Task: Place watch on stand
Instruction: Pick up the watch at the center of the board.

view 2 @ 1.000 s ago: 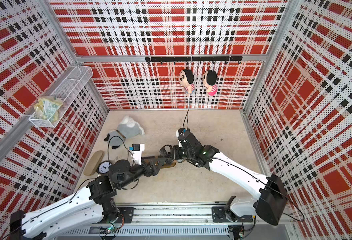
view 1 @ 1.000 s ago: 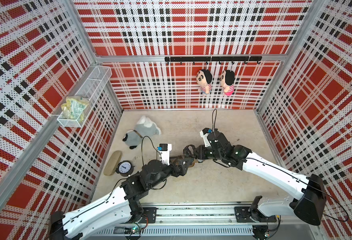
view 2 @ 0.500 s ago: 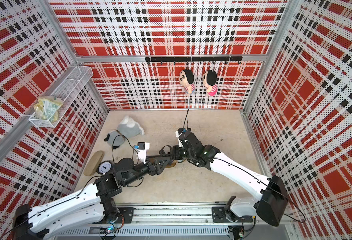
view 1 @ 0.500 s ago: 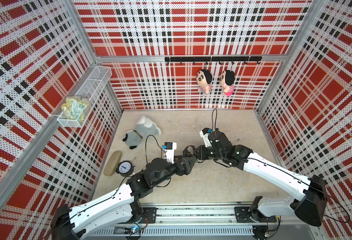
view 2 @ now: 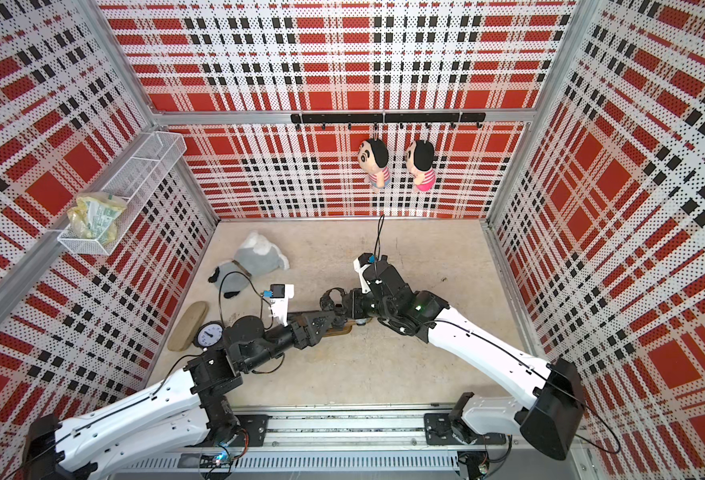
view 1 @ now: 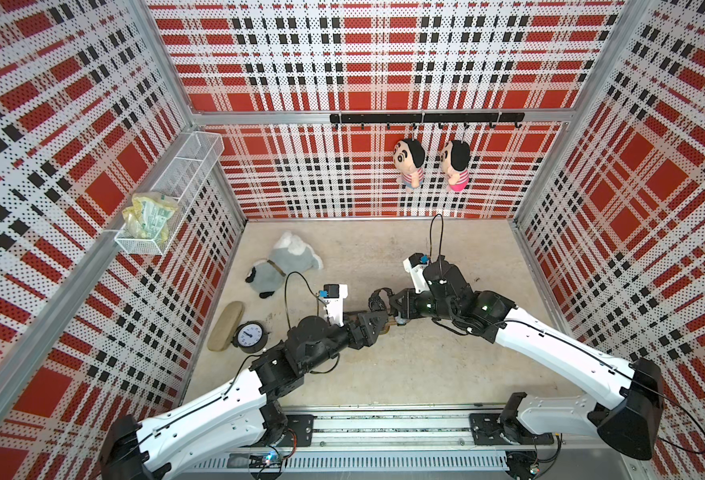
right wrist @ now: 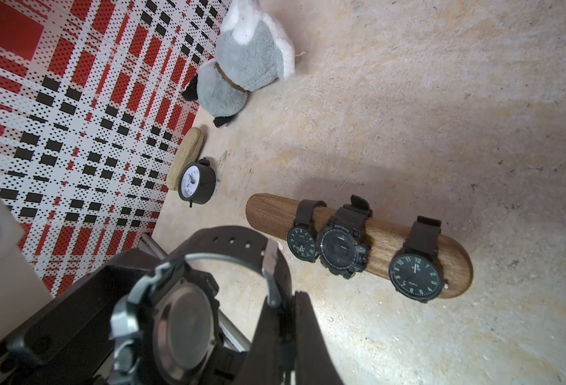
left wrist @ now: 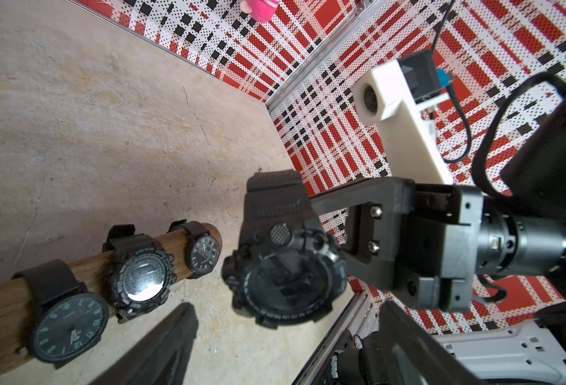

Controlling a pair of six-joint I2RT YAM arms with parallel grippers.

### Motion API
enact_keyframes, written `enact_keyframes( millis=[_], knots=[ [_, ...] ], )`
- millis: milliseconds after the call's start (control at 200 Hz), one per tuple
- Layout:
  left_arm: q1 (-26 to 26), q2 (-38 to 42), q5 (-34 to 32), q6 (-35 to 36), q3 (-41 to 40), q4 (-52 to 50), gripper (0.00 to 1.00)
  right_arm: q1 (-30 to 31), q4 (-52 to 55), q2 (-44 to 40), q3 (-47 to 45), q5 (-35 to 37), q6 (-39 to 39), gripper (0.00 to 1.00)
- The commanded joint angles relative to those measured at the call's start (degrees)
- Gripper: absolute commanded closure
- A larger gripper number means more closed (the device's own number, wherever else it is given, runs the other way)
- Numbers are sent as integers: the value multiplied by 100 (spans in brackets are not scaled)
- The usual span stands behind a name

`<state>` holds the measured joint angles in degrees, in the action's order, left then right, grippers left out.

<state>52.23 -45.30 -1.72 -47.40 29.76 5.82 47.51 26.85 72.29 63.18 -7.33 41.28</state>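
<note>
Jaws of the right gripper (view 1: 393, 308) clamp the black watch (left wrist: 285, 276) by its strap, poising it in front of the left gripper for a handover; left gripper (view 1: 379, 326) gapes.

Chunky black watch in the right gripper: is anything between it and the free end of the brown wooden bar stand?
Nothing visible. The chunky black watch hangs well above the brown wooden stand; the three black watches already on it sit below.
</note>
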Motion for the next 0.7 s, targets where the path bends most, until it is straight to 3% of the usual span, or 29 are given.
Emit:
enact_keyframes(
  millis=[0,301,696],
  knots=[
    [-167,141,367,-155,-134,424,15,11,-110,-128,170,-186,-132,100],
    [-336,68,921,-296,-207,787,20,83,-69,-154,241,-163,-214,100],
    [-203,-239,838,-129,-7,561,23,126,-5,-59,300,-163,-268,100]
  ],
)
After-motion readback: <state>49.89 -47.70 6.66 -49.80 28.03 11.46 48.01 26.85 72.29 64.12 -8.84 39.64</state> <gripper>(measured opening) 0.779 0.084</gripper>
